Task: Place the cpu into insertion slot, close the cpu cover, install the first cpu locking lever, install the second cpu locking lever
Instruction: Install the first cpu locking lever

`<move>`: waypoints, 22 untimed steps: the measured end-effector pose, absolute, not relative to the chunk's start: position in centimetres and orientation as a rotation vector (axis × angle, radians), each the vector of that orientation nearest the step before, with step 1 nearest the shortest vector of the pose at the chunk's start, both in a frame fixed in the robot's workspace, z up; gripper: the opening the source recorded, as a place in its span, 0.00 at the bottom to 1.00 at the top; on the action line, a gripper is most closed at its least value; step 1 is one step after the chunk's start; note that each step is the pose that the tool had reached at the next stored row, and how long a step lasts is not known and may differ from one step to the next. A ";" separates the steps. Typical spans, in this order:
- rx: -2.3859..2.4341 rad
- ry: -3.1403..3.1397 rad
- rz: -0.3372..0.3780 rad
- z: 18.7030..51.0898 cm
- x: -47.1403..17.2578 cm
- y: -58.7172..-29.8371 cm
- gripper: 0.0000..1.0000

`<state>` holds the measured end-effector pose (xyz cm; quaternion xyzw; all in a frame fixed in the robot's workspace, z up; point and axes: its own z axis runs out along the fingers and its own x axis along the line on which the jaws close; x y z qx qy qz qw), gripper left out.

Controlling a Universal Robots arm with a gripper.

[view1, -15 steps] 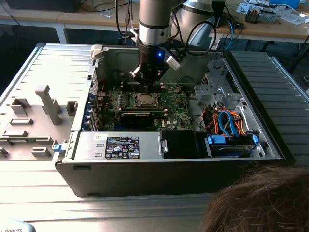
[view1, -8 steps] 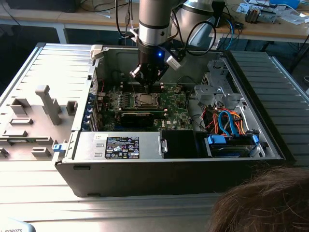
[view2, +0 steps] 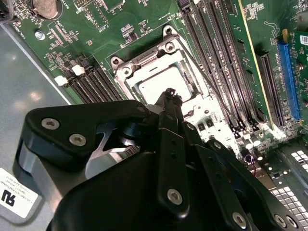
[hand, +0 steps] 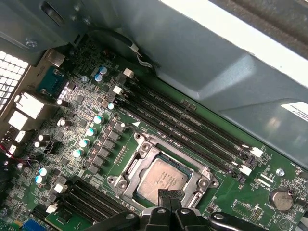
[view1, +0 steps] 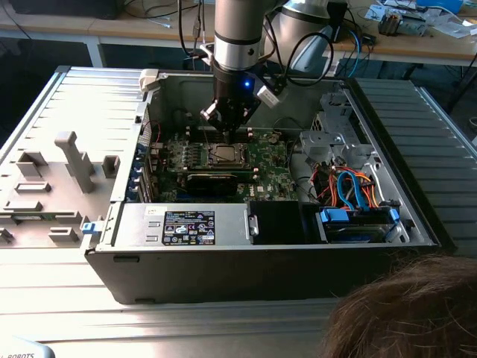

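Note:
The cpu (hand: 161, 178) lies flat in the insertion slot (view1: 223, 155) on the green board, its silver-grey top showing in both wrist views (view2: 155, 86). The cpu cover (hand: 144, 155), a silvery frame, lies down around the chip (view2: 144, 65). My gripper (view1: 227, 123) hangs just above the socket's edge. Its black fingertips (hand: 163, 196) are pressed together with nothing between them. In the second wrist view the gripper (view2: 168, 94) hides the near part of the socket. I cannot make out the locking levers.
Rows of memory slots (hand: 192, 130) flank the socket. A black card (view1: 212, 179), the power supply (view1: 201, 224) and orange and blue cables (view1: 358, 186) fill the case. The grey case wall (hand: 216, 82) rises close by. A person's hair (view1: 402, 313) shows at the near right.

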<state>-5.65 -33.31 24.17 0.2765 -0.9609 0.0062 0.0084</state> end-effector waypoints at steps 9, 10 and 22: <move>0.886 -2.997 0.020 24.2 -5.6 -33.3 0.11; 0.889 -2.996 0.020 24.2 -5.6 -33.3 0.11; 0.911 -2.989 0.020 24.2 -5.6 -33.3 0.11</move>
